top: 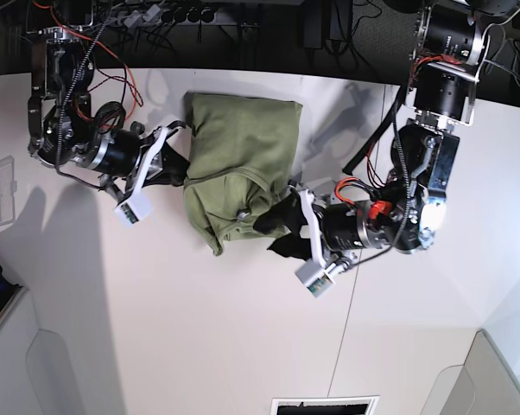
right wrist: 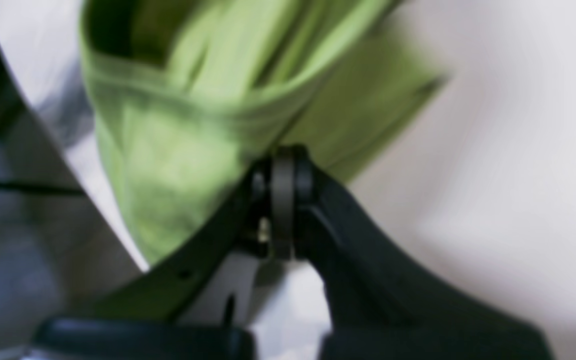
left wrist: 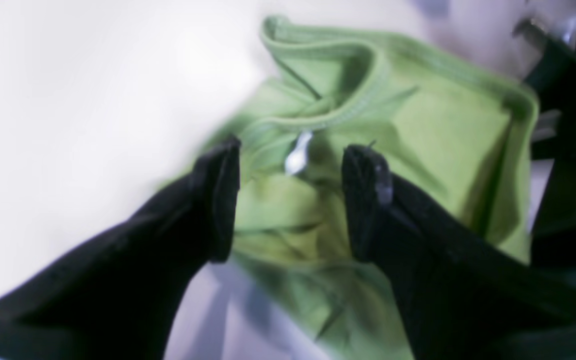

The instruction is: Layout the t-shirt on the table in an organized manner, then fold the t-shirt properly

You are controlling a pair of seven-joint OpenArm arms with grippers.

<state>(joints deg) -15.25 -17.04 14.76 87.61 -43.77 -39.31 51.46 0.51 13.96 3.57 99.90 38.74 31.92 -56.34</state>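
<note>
The green t-shirt (top: 238, 164) lies bunched in a rough rectangle on the white table (top: 156, 328), left of centre toward the back. My left gripper (top: 277, 226) is open at the shirt's near right edge. Its black fingers (left wrist: 218, 200) straddle the collar folds and the small white tag (left wrist: 298, 152). My right gripper (top: 175, 164) is at the shirt's left edge. In the right wrist view that gripper (right wrist: 283, 160) has its jaws shut, with the shirt's cloth (right wrist: 168, 150) drawn in to the tips.
Grey bins sit at the near left corner (top: 9, 363) and near right corner (top: 493, 372). A thin dark seam (top: 346, 328) runs across the table. A dark slot (top: 325, 406) lies at the front edge, and cables and power strips (top: 156, 17) run behind the table.
</note>
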